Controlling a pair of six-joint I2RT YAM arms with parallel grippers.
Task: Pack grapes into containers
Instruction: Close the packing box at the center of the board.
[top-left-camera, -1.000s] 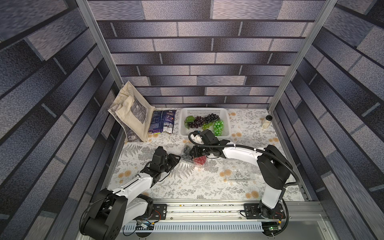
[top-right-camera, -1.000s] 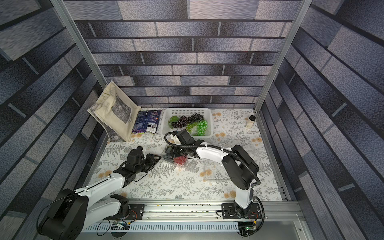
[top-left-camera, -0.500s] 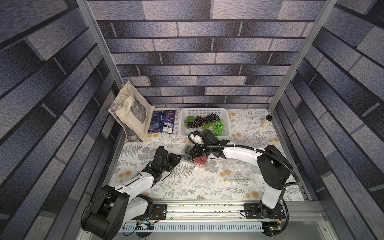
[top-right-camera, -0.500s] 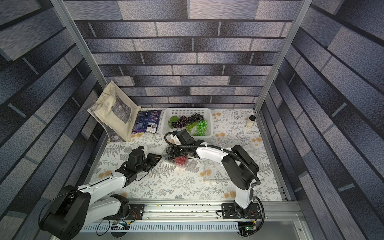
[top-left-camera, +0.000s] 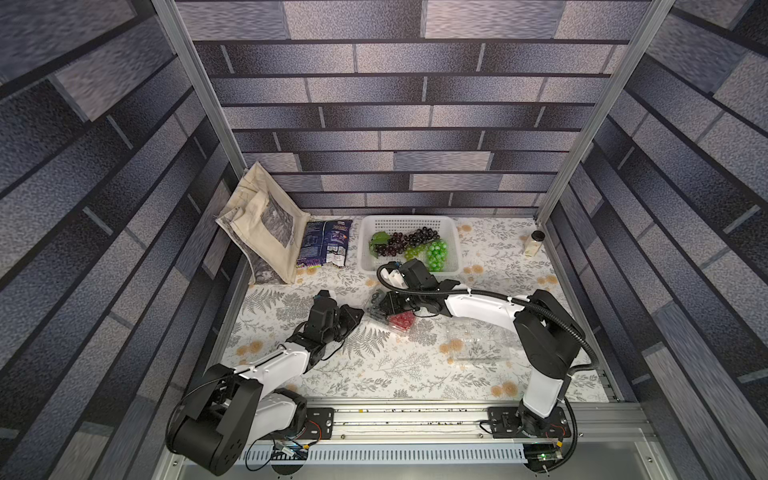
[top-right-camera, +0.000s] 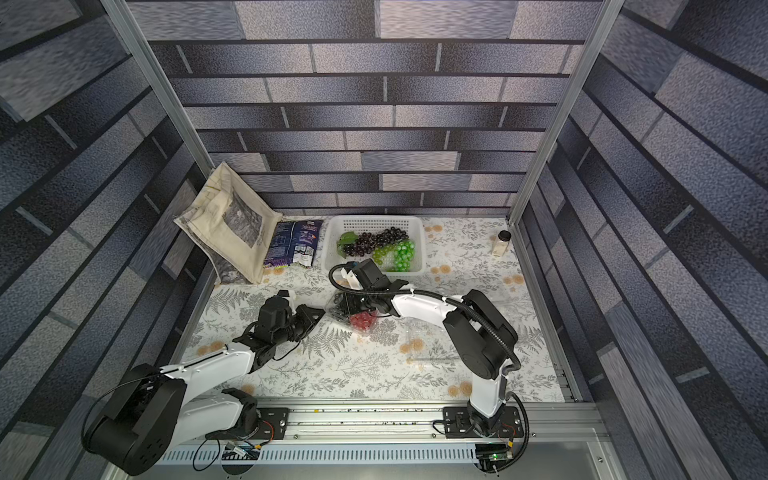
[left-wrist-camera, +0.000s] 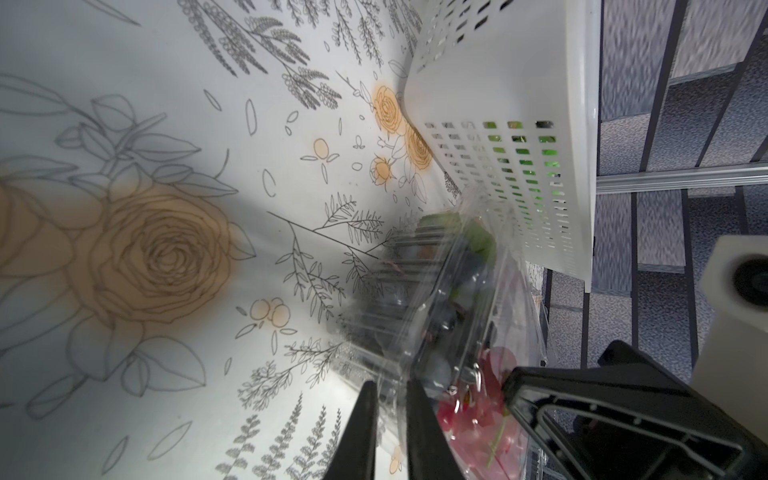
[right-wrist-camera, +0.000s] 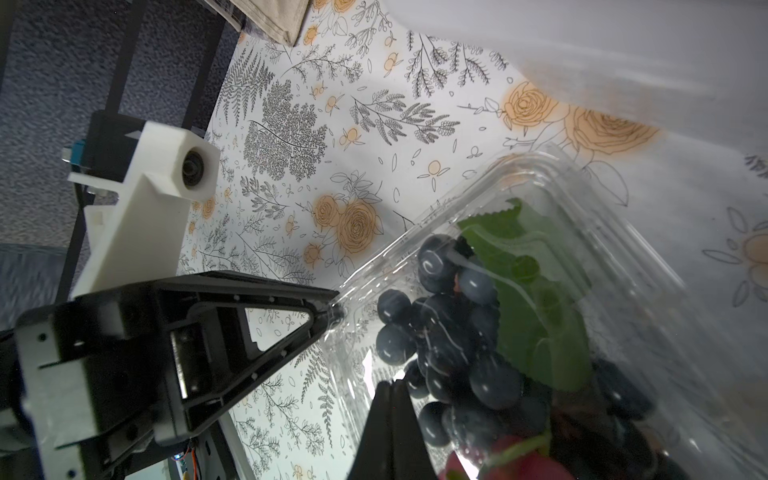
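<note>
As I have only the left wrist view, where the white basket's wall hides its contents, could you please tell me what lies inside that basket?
Observer: In both top views the white basket holds dark purple grapes, pale green grapes and bright green grapes.
Operator: Thank you. Is there another container that is free?
Observer: Yes, a clear container, seemingly empty, lies on the table beside the right arm.
</note>
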